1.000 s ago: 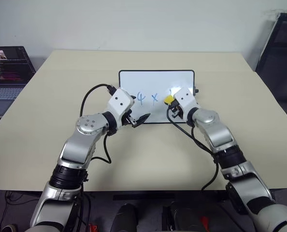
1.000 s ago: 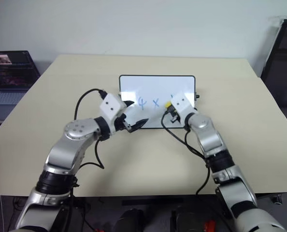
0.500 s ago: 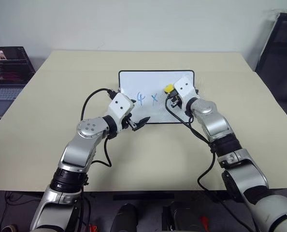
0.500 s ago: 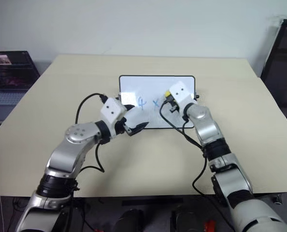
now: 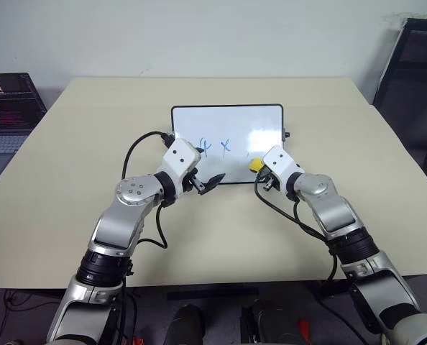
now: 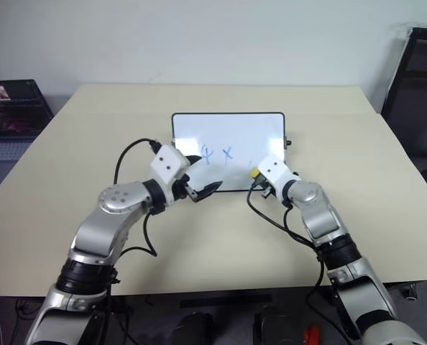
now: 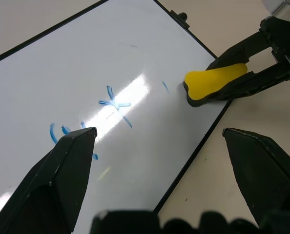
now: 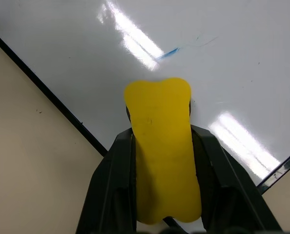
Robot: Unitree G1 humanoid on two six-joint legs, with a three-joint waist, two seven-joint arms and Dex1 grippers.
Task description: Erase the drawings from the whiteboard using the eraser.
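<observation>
The right gripper (image 5: 259, 168) is clamped on the eraser (image 8: 162, 141), holding it at the near right corner of the whiteboard (image 5: 228, 118), which lies flat mid-table (image 5: 91, 129). Of the drawings (image 7: 93, 119), the "4" and "x" are intact and just a blue fleck (image 8: 168, 52) remains beside the eraser. The left gripper (image 5: 208, 182) hovers over the board's near left edge, fingers apart.

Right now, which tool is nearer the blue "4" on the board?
Left. The left tool hovers at the board's near edge, just below the "4"; the right tool with the eraser is farther, beyond the "x".
</observation>
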